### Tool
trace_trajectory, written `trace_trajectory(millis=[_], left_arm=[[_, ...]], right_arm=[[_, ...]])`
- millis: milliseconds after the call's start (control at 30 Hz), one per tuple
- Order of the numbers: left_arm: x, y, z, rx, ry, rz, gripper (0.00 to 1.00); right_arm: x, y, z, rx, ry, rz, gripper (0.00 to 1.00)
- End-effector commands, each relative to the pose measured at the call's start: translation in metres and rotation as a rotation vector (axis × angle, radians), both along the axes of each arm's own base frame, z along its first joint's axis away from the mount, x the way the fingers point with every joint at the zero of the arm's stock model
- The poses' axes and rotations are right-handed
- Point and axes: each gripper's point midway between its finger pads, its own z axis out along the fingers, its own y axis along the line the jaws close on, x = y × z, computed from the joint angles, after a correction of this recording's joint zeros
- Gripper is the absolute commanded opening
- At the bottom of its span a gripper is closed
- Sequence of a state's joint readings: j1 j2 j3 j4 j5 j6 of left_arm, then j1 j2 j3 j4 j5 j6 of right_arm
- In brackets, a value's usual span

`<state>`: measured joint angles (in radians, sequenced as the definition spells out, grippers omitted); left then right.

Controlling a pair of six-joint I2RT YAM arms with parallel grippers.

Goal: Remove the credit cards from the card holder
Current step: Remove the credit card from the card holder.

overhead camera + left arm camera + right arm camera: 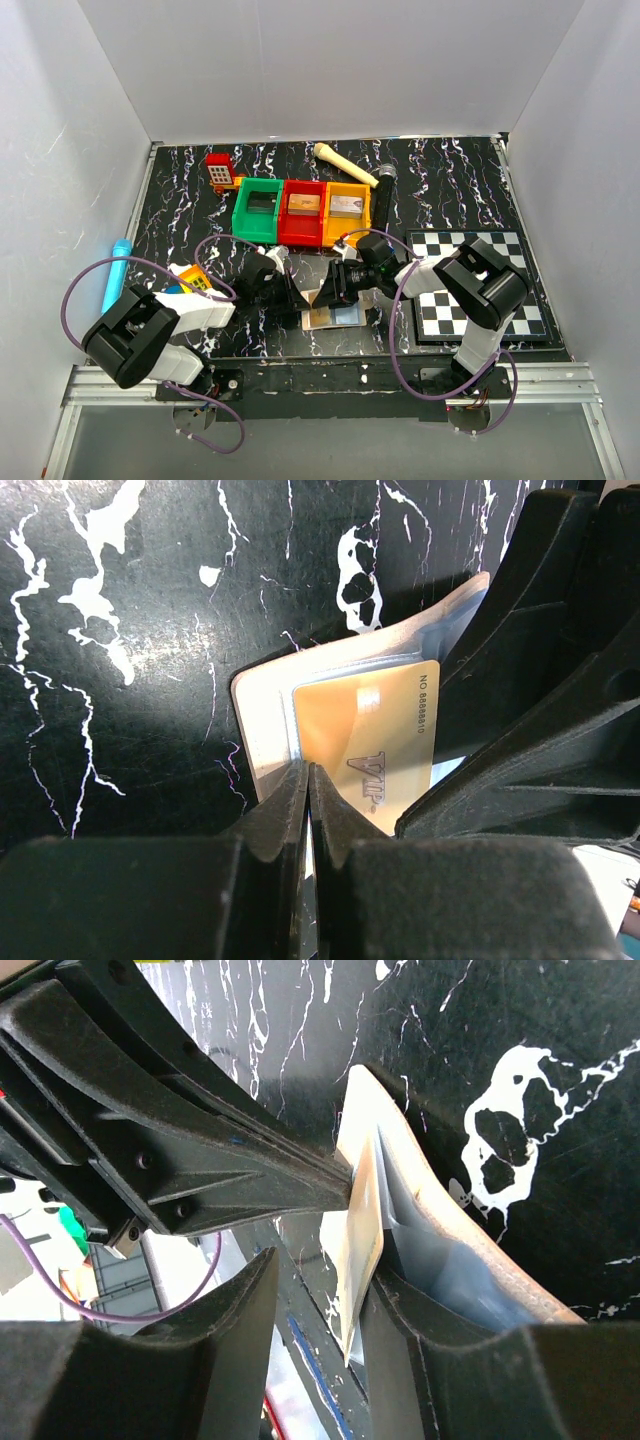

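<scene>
The card holder [335,318] lay at the near edge of the bench [450,180], squeezed between the two arms. A gold credit card [365,735] marked VIP sat partly in its pocket. I could not see whether more cards were tucked behind it.

The left claw [307,780] was pressed together on a thin edge of the holder, right beside the card's corner. I could not tell whether it had only the sleeve or the card's edge as well. The right claw [325,1270] stood half spread, one finger on either side of the card's edge, neither plainly touching it.

To my eye the worst risk lay in that left pinch. If it had caught the card along with the sleeve, a pull from the right would have dragged the whole holder, or bent the card between the two grips.

The right fingers could also have closed on the holder's flap just beside the card, taking sleeve and card together. The card looked thin and slick, so a shallow grip might simply have slid off it.

The two claws were nearly touching, so a small misjudged move could have knocked one into the other. With the holder so near the bench's edge, any tug towards the arms might have sent it over.
</scene>
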<state>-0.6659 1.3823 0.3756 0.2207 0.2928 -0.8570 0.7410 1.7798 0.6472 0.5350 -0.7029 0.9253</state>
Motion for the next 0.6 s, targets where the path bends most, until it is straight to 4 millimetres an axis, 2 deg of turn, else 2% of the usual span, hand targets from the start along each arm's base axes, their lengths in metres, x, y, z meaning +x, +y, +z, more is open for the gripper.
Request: trace_trajectory(millis=[0, 567], left_arm=[[-0.0068, 0.0024, -0.0079, 0.024, 0.018, -0.009, 0.0], [-0.0063, 0.0092, -0.0116, 0.051, 0.033, 0.032, 0.0]], right_arm=[[-0.0023, 0.008, 0.017, 0.029, -0.057, 0.061, 0.44], [-0.0021, 0.0012, 0.0202, 0.006, -0.072, 0.045, 0.41]])
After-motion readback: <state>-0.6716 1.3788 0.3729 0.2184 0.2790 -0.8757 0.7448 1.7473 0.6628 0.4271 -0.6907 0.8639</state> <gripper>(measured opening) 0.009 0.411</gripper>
